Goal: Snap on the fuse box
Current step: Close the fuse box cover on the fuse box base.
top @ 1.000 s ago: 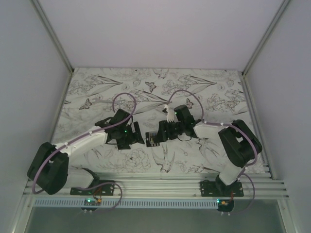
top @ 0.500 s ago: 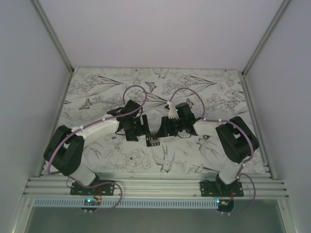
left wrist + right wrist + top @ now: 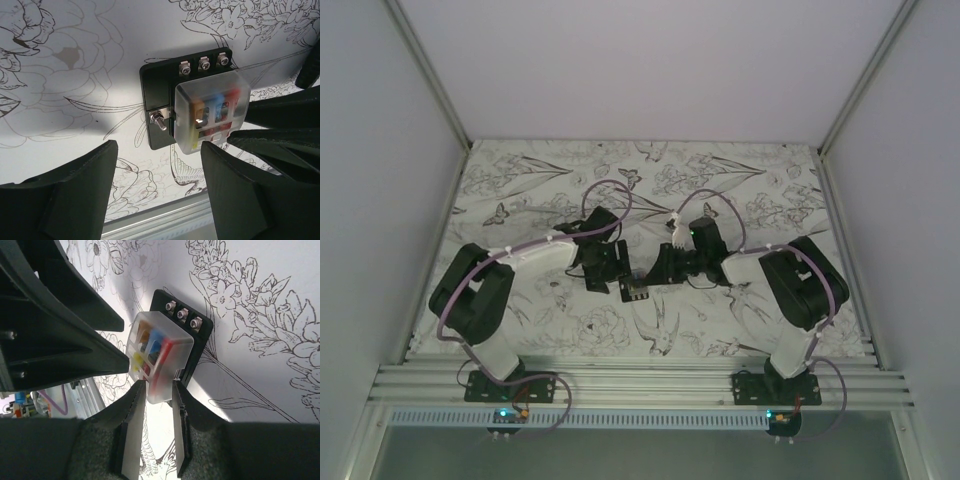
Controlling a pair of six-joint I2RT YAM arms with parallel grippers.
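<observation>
L gripper point(image 3: 159, 152) is seen spread wide, nothing betw. its fingers, w/ the fuse box point(image 3: 157, 85) lying flat just beyond on the floral table point(image 3: 70, 100). R gripper point(image 3: 157, 390) is narrowed to a slim gap at the frosted cover point(image 3: 160, 360) edge (contact can't be told). Orange, blue, red and yellow fuses point(image 3: 156, 337) are seen beneath.

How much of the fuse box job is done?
Done: the clear cover already sits over the coloured fuses on the fuse box. In hand: the right gripper flanks the cover's end, and the left gripper hangs open nearby. Left: pressing it home; whether it has clicked, I can't tell.
</observation>
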